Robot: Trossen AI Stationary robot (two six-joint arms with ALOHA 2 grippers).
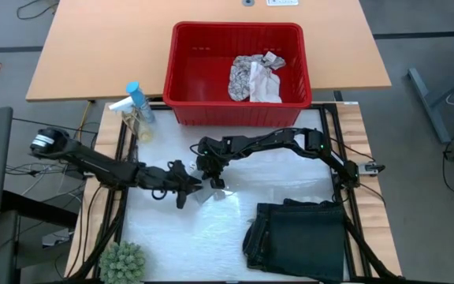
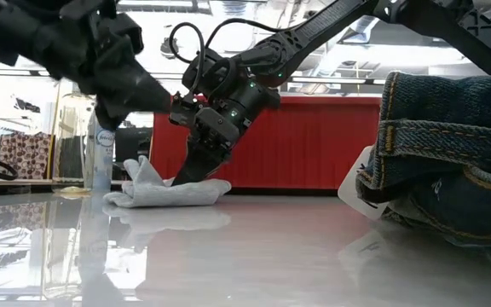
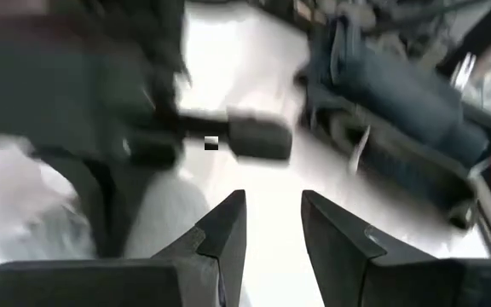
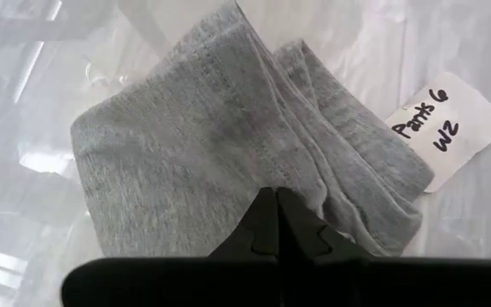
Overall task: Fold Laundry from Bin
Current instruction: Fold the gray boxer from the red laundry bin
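Right wrist view: the right gripper (image 4: pixel 277 223) has its 2 fingers pressed together on the edge of a small grey cloth (image 4: pixel 228 153) lying mid-table. The left gripper (image 3: pixel 273 230) hovers beside it, partly open, empty. Jeans (image 1: pixel 298 237) lie folded nearby; the bin (image 1: pixel 184 71) holds a patterned cloth (image 1: pixel 247 79).
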